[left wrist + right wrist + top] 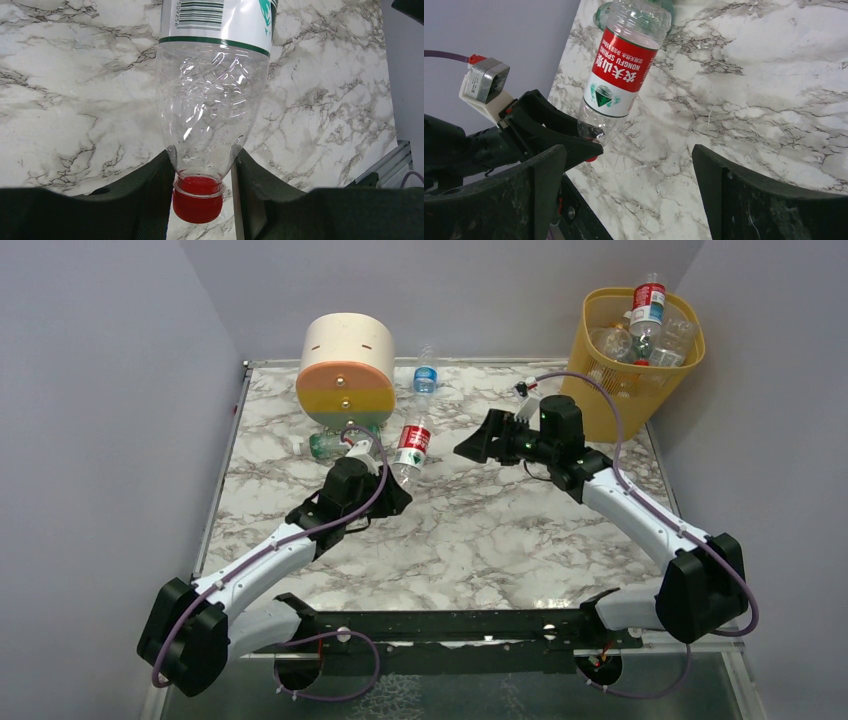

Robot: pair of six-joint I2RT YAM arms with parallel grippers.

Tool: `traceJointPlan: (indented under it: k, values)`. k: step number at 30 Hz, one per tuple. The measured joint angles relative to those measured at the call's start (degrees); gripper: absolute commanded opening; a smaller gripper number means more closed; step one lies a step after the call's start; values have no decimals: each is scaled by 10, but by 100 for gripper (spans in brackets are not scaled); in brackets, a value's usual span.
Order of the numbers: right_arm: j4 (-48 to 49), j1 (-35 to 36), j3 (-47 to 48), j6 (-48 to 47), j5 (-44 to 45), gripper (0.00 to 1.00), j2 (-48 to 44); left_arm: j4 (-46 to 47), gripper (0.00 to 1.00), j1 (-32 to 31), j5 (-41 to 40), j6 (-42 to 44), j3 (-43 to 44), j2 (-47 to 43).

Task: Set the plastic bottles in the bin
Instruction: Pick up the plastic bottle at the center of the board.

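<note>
A clear plastic bottle (411, 445) with a red label and red cap is held up off the marble table, with my left gripper (395, 480) shut on its neck just above the cap. In the left wrist view the bottle (212, 100) runs away from the fingers (145, 195), cap nearest the camera. My right gripper (470, 448) stands open a short way to the bottle's right, facing it. The right wrist view shows that bottle (621, 75) beyond its empty jaws. The yellow-orange bin (600, 390) at the back right holds several bottles (648, 305).
A cream, orange, yellow and green round drawer unit (345, 370) stands at the back. A blue-labelled bottle (426, 375) lies to its right and a green bottle (325, 445) lies in front of it. Grey walls close the table's sides.
</note>
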Motion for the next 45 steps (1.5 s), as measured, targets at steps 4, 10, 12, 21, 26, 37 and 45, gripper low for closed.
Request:
traceJointPlan:
  k: [4,10,12,21,26,37,45]
  values:
    - [20,1,-11,9,-10,100,0,3,37,0,5,-5,0,5]
    - [38,7,-27,21,-13,100,-2,6,37,0,12,-9,0,6]
    - [45,10,-33,24,-14,100,-5,8,37,0,14,-10,0,6]
    - [69,30,-34,34,-15,100,-5,19,37,0,25,-13,0,6]
    - [74,46,-20,36,-14,100,23,35,37,0,38,-22,0,9]
    - [105,75,12,63,1,100,107,81,37,0,78,-50,0,16]
    - [143,84,36,89,4,90,150,97,37,0,89,-60,0,16]
